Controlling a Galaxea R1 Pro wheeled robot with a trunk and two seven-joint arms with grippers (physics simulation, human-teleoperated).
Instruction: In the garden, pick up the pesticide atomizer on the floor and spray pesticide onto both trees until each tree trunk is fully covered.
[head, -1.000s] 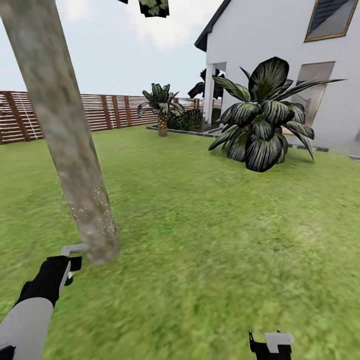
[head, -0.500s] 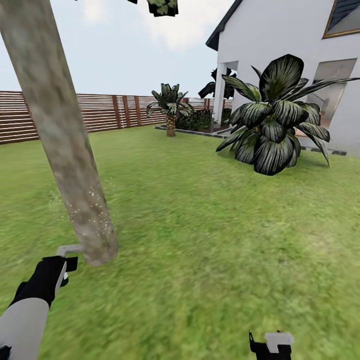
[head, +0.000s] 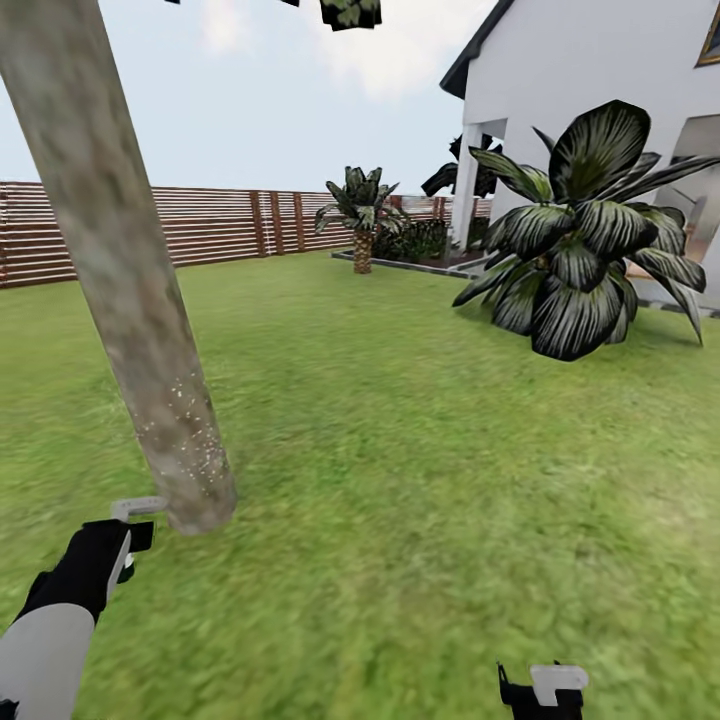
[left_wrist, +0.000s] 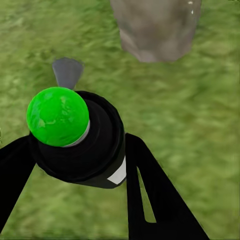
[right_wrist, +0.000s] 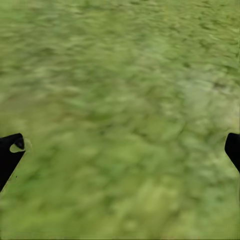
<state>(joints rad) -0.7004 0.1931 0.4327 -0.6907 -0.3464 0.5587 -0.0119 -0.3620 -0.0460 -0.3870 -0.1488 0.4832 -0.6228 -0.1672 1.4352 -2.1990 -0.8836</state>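
Note:
One tree trunk (head: 130, 300), thick, pale and mottled, leans across the left of the head view, with white specks low on its bark. My left gripper (head: 105, 555) is shut on the pesticide atomizer (left_wrist: 75, 135), a black body with a bright green round cap. Its grey nozzle (head: 135, 508) points at the trunk's base (left_wrist: 155, 25) from just short of it. Low at the view's bottom edge my right gripper (head: 540, 690) stands open over the grass floor (head: 420, 480), its fingertips (right_wrist: 10, 150) wide apart with nothing between them.
A brown slat fence (head: 220, 225) runs along the back of the lawn. A big dark broad-leaved plant (head: 590, 260) stands at the right before a white house (head: 600, 80). A short palm (head: 362, 215) grows by a dark bed farther back.
The camera has swung left: house, plant and palm have slid right in the picture. The trunk's base stays put, and my left hand with the atomizer sits slightly lower beside it.

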